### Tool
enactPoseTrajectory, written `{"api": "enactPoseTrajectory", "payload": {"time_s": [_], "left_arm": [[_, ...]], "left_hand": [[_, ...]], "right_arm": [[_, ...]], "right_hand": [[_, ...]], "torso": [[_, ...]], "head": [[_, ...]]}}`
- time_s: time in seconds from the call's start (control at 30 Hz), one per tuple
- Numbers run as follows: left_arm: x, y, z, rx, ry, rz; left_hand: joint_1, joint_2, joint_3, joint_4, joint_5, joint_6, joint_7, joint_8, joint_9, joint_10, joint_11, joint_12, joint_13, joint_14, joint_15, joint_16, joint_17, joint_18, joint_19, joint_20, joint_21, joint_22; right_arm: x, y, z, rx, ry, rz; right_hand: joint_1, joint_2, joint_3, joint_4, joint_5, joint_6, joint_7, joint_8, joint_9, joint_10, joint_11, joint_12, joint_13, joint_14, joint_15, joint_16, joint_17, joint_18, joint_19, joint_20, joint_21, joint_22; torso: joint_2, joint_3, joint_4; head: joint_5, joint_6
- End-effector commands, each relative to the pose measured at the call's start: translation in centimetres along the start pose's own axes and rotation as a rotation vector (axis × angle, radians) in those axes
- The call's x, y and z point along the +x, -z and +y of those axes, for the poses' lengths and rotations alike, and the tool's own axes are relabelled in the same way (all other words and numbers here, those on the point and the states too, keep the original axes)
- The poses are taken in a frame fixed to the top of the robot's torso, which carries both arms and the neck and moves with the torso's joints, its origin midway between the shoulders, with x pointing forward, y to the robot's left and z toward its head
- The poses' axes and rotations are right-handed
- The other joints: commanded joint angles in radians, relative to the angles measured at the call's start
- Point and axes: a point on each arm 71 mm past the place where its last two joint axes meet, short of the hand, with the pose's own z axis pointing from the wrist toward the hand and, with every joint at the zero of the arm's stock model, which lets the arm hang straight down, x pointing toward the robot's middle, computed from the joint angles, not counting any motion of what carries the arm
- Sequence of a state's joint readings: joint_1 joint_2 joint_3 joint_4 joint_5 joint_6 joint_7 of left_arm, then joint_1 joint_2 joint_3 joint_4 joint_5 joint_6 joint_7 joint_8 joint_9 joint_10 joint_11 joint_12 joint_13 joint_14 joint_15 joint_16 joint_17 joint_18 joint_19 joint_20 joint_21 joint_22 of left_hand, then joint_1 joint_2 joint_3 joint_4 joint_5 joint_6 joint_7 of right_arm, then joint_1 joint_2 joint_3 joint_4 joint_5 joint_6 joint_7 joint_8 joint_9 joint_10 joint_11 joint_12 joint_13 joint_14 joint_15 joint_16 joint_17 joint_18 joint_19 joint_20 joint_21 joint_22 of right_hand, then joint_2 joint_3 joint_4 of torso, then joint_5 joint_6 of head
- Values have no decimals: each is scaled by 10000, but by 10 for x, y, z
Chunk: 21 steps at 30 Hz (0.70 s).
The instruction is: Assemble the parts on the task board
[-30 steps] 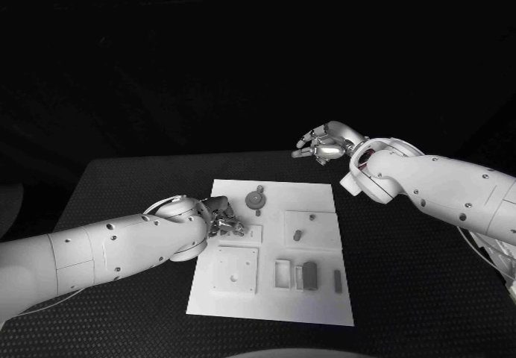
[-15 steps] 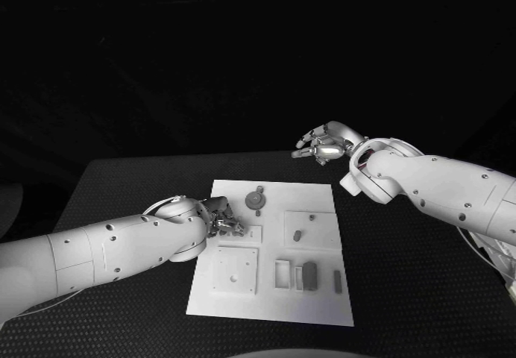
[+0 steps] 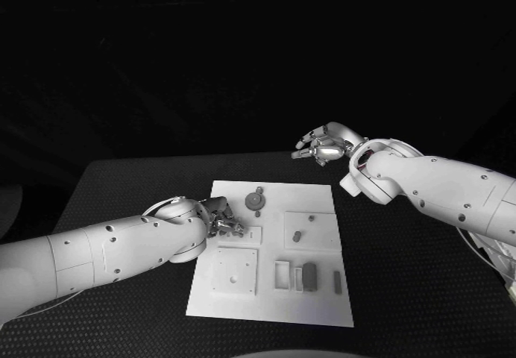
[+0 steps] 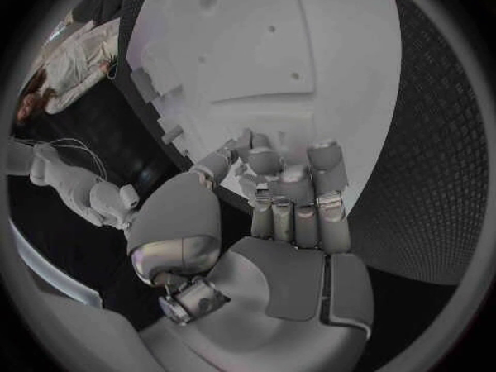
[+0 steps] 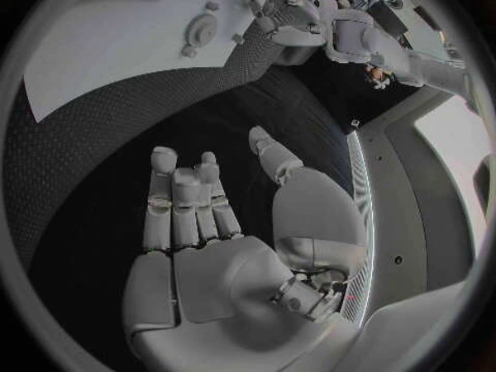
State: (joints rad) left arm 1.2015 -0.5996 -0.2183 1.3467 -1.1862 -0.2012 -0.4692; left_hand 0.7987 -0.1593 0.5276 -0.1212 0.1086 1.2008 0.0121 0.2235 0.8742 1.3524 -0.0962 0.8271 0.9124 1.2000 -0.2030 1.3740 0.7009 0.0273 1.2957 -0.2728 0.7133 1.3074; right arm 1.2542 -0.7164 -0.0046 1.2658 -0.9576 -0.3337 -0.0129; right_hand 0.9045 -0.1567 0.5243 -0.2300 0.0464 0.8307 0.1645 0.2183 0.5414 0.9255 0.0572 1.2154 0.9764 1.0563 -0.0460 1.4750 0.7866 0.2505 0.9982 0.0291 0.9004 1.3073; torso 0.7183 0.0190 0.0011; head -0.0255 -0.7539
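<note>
The white task board point(image 3: 269, 298) lies in the middle of the table. A round grey part point(image 3: 255, 199) sits near its far edge, with two small pieces point(image 3: 298, 236) in a square recess and a long grey piece point(image 3: 309, 274) nearer me. My left hand point(image 3: 223, 221) rests on the board's left side, fingers curled. In the left wrist view the fingertips point(image 4: 264, 159) bunch against the board point(image 4: 259, 50); whether a part is pinched there is hidden. My right hand point(image 3: 326, 144) hovers beyond the board's far right corner, fingers apart and empty.
A square plate with a hole point(image 3: 233, 270) and a slim piece point(image 3: 336, 280) lie on the board's near half. The right wrist view shows the right hand point(image 5: 197, 223) over black table, with the board point(image 5: 93, 50), round part point(image 5: 197, 31) and left hand point(image 5: 284, 16) beyond.
</note>
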Motion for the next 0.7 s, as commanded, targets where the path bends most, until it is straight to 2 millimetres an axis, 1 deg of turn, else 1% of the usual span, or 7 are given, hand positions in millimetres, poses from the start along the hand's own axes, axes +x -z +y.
{"api": "enactPoseTrajectory", "payload": {"time_s": [0.03, 0.07, 0.13, 0.4, 0.53, 0.7], "left_arm": [[-1, 0, -3, 203, 38, -172], [-1, 0, -3, 213, 39, -171], [-1, 0, -4, 230, 11, -177], [0, 0, -4, 221, -89, -35], [1, 0, -3, 177, -123, 25], [0, 0, -3, 170, -111, 1]], "left_hand": [[-60, 308, -494, -350, 272, -64, -3, -24, 50, -85, -32, 51, 44, -64, -9, 64, -17, 332, -88, -40, -33, 196], [-52, 320, -556, -414, 282, -74, -1, -29, 54, -94, -35, 44, 47, -73, -10, 60, -23, 334, -99, -39, -41, 191], [-62, 272, -613, -460, 288, -90, 2, -39, 55, -110, -29, 32, 48, -89, -7, 53, -30, 336, -116, -37, -53, 187], [-58, 227, -647, -492, 298, -88, 1, -39, 59, -113, -30, 29, 53, -95, -7, 56, -34, 340, -118, -39, -59, 183], [-33, 272, -645, -510, 305, -83, -2, -37, 62, -109, -32, 30, 56, -94, -9, 62, -34, 344, -114, -42, -59, 182], [11, 376, -656, -561, 327, -77, -4, -37, 67, -106, -35, 26, 61, -95, -12, 71, -37, 346, -108, -40, -59, 183]], "right_arm": [[1, 0, 1, -62, 6, 92], [1, 0, 1, -64, 6, 88], [1, 0, 0, -60, 8, 86], [0, 0, 0, -39, 5, 94], [0, 0, 0, -39, 4, 105], [0, 0, 0, -31, 4, 106]], "right_hand": [[-118, 16, -5, 50, 31, 4, 69, -30, -17, -57, 22, 63, -10, -84, -18, 64, -18, 113, -16, 39, -33, 104], [-118, 15, -5, 51, 31, 3, 69, -30, -17, -58, 22, 64, -10, -84, -18, 64, -18, 113, -16, 39, -33, 104], [-116, 12, -4, 49, 31, 1, 69, -31, -17, -59, 22, 63, -12, -87, -17, 63, -19, 113, -19, 40, -34, 104], [-115, 3, 1, 50, 31, -5, 71, -33, -18, -67, 24, 60, -19, -100, -15, 57, -25, 113, -31, 41, -42, 104], [-116, 4, 3, 52, 31, -6, 71, -34, -19, -69, 24, 58, -22, -105, -15, 55, -27, 113, -35, 42, -45, 104], [-117, 6, 6, 54, 31, -7, 71, -33, -19, -71, 25, 58, -24, -108, -14, 53, -29, 113, -38, 43, -47, 103]], "torso": [[2, -1, -3], [1, -2, -4], [-1, -3, -6], [3, 5, -9], [-2, 7, 2], [-1, 8, 2]], "head": [[-5, -20], [-2, -25], [-6, -25], [-23, -36], [-29, -36], [-23, -33]]}}
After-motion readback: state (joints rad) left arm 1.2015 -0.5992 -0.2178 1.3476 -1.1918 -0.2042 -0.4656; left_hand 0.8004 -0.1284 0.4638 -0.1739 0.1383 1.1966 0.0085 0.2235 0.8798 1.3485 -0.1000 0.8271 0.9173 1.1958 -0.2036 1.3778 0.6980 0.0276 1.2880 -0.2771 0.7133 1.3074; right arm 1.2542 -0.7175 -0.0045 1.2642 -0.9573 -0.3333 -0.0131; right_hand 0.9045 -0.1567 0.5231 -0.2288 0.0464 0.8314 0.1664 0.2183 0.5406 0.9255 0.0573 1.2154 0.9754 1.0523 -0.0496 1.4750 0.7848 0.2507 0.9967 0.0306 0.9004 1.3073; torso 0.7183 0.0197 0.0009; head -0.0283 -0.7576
